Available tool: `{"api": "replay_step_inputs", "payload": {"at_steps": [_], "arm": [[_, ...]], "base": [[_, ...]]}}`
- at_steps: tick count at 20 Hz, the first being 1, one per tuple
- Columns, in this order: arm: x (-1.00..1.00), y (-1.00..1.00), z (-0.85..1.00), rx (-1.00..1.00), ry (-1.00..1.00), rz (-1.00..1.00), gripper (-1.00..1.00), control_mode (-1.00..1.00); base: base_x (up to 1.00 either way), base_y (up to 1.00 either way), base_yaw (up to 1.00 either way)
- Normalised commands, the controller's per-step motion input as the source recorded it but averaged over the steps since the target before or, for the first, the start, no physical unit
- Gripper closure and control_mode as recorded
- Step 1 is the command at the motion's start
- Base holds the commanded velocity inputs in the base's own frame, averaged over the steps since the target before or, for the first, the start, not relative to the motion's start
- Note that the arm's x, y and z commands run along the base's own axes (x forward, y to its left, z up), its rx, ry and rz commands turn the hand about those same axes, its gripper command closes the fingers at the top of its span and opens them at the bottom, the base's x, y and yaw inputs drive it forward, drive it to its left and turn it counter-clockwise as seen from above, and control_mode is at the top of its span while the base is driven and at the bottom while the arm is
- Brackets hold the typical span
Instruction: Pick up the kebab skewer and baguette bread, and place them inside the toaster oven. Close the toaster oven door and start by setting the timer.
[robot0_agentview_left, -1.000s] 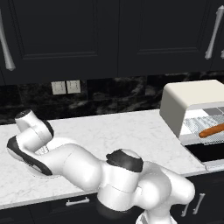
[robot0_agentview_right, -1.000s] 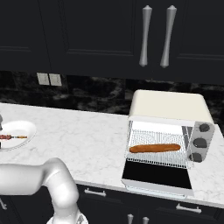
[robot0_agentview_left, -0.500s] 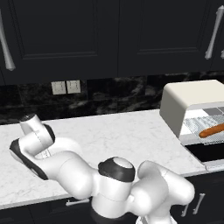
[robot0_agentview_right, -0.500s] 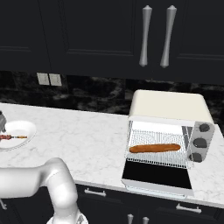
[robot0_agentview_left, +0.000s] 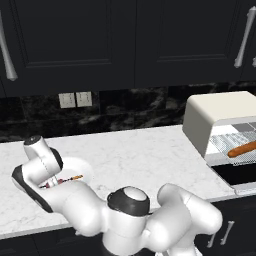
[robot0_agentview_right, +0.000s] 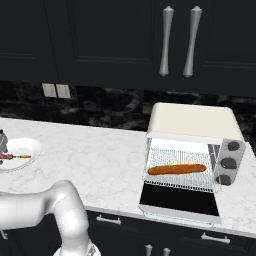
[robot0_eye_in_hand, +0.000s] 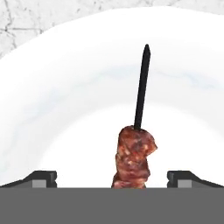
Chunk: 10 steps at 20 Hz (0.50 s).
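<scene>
White plate (robot0_eye_in_hand: 65, 100) on the marble desk (robot0_agentview_left: 140, 155), far to the left, well apart from the oven (robot0_agentview_right: 192, 150); skewer (robot0_eye_in_hand: 136, 148) lying flat in it. Fingers (robot0_eye_in_hand: 112, 177) spread wide, one tip either side of the meat, hovering low over the plate and pinching nothing. From the right base view, hand just at the plate's left edge, skewer (robot0_agentview_right: 15, 157) across the plate's middle with its orange tip pointing toward the oven.

Baguette (robot0_agentview_right: 176, 169) already on the wire rack inside the oven, door (robot0_agentview_right: 180, 202) dropped open and flat toward the front. Timer knobs on the oven's right face untouched, so far as can be told.

Skewer likely light and stiff, the stick thin and smooth, apt to roll or swivel between the pads if taken at the bare end. Meat chunks wider, rough and slightly yielding: best held there, near the middle, for balance and bite. Shallow plate rim no real obstacle, but glazed surface probably slick, so a low, square close across the meat seems wiser than scraping along the plate. Too hard a squeeze could shift chunks along the stick.
</scene>
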Motion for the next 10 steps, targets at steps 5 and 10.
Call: {"api": "replay_step_inputs", "payload": {"at_steps": [5, 10], "arm": [[0.36, 0.06, -0.17, 0.01, 0.0, 0.01, -1.0, -1.0], [0.23, 0.11, -0.35, 0.0, 0.0, 0.02, -1.0, -1.0]], "base": [[0.0, 0.0, 0.0], [0.0, 0.0, 0.0]]}}
